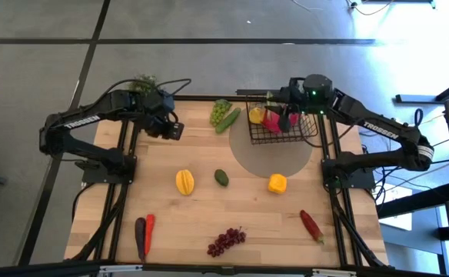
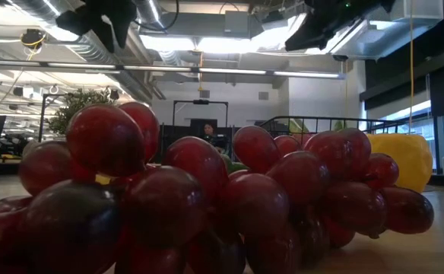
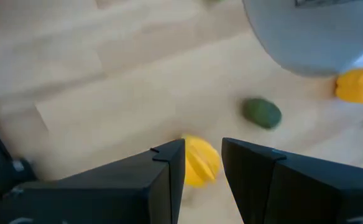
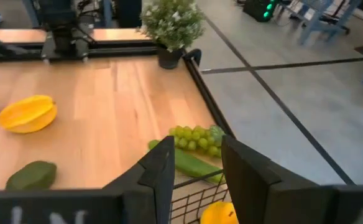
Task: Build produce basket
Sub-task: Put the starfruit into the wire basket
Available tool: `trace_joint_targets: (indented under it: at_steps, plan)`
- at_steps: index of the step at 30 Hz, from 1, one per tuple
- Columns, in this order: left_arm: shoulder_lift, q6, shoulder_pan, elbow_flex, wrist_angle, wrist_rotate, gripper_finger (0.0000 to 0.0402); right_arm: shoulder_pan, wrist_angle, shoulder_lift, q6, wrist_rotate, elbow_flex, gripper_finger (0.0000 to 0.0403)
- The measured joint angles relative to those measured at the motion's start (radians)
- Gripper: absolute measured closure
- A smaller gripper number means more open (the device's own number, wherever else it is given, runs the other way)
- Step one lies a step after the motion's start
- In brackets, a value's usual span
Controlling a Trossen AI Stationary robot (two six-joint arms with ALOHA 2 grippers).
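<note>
A: Basket [image 1: 282, 127] sits at the far right of the table [image 1: 209, 192], on a grey round mat [image 1: 274, 158]. A lemon and something pink already lie inside. Right gripper [image 1: 286, 119] hangs over it; in its wrist view the fingers [image 4: 160, 171] stand partly apart with nothing between them, and the green grapes [image 4: 197, 138] and cucumber [image 4: 191, 163] lie just beyond the tips.

B: Left gripper [image 3: 203, 162]?

A: Partly open too, empty. The starfruit [image 3: 200, 163] shows in the gap between its fingertips, below them; the avocado [image 3: 261, 113] lies further off beyond the tips.

B: Handling, by my guess?

A: Toy produce, so light and rigid, probably slick plastic. The starfruit's ridges give flat faces; I'd close across its narrow middle. The grape bunch looks lumpy and may flex, so grip its thickest part.
</note>
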Motion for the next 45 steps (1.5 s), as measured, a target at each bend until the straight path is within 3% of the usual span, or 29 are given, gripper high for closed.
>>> trace_joint_targets:
  at_steps: [7, 13, 19, 29, 34, 45]
  plan:
    - [0.000, -0.209, -0.094, -0.009, -0.025, 0.032, 0.0307, 0.025, -0.098, 0.000, -0.098, -0.059, 0.000, 0.0277]
    - [0.000, -0.474, -0.225, -0.101, -0.021, 0.036, 0.0307, 0.026, -0.170, 0.000, -0.106, -0.130, 0.000, 0.0277]
    - [0.000, -0.650, -0.360, -0.228, 0.161, 0.035, 0.0307, 0.026, -0.186, 0.000, -0.105, -0.130, 0.000, 0.0277]
    - [0.001, -0.739, -0.464, -0.441, 0.415, -0.082, 0.0307, 0.025, -0.178, 0.000, -0.103, -0.096, 0.000, 0.0277]
    - [0.002, -0.759, -0.486, -0.519, 0.566, -0.086, 0.0307, 0.025, -0.179, 0.000, -0.102, -0.089, 0.000, 0.0277]
    - [0.141, -0.835, -0.496, -0.538, 0.693, -0.095, 0.0307, 0.025, -0.185, 0.000, -0.108, -0.087, 0.000, 0.0277]
